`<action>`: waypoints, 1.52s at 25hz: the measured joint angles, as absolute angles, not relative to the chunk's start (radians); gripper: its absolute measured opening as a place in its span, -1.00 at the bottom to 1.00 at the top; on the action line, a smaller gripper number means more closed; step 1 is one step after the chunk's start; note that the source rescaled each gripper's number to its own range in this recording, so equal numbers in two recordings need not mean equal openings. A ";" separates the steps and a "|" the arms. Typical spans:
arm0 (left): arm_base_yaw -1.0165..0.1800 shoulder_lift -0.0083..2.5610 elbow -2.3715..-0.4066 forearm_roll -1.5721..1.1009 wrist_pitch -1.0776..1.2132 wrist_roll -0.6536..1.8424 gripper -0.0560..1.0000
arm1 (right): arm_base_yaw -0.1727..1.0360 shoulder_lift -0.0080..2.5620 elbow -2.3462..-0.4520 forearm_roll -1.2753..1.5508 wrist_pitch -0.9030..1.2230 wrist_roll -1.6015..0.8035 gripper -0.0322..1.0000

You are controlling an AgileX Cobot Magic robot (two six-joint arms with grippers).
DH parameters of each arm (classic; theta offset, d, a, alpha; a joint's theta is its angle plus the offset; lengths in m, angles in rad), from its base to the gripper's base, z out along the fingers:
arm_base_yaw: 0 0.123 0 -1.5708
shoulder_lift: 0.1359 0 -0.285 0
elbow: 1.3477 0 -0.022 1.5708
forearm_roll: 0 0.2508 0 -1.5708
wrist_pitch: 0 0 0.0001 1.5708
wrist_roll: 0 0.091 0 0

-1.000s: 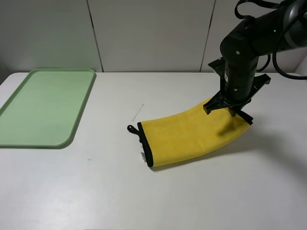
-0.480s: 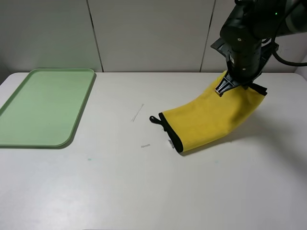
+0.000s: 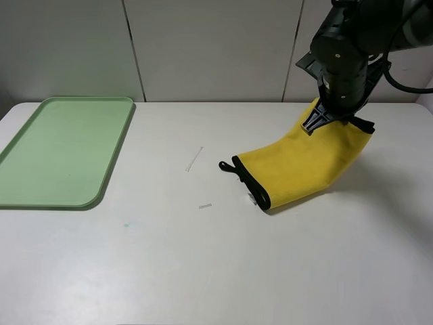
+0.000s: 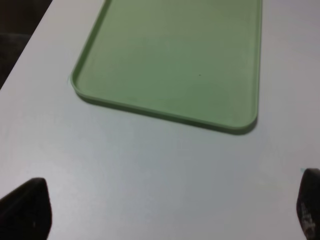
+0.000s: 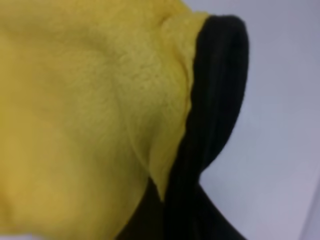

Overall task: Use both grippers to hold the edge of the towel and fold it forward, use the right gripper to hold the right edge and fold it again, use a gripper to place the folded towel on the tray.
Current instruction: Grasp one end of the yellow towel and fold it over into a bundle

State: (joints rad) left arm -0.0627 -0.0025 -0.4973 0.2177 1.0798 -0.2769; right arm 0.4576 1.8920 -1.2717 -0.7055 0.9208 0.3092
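Note:
The yellow towel [image 3: 298, 166] lies folded on the white table, its right end lifted off the surface. My right gripper [image 3: 336, 118] is shut on that raised right end. The towel's black edge [image 3: 252, 183] and corner loop [image 3: 225, 166] rest on the table at the left end. Yellow plush [image 5: 85, 110] fills the right wrist view beside a black ribbed strip [image 5: 215, 100]; I cannot tell whether it is hem or finger. The mint-green tray [image 3: 61, 149] sits at the far left. In the left wrist view my left gripper [image 4: 165, 210] hovers open near the tray [image 4: 175, 60], holding nothing.
Two small white scraps [image 3: 194, 159] [image 3: 205, 206] lie on the table between tray and towel. A panelled wall runs close behind the table. The table's edge [image 4: 30, 45] passes just beyond the tray's outer side.
My right gripper has risen and moved back with the towel's right end. The towel's left end slid right across the table, uncovering a small white scrap.

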 joint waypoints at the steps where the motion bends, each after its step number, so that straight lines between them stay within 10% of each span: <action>1: -0.063 -0.003 -0.497 0.218 1.080 -0.277 0.97 | 0.458 1.890 -1.272 -0.671 0.921 0.294 -0.89; 38: -0.063 -0.003 -0.497 0.218 1.080 -0.277 0.97 | 0.458 1.878 -1.272 0.126 0.809 0.124 -0.89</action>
State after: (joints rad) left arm -0.0627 -0.0025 -0.4973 0.2177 1.0798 -0.2769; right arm 0.4576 1.8779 -1.2717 0.1257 0.8086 0.1242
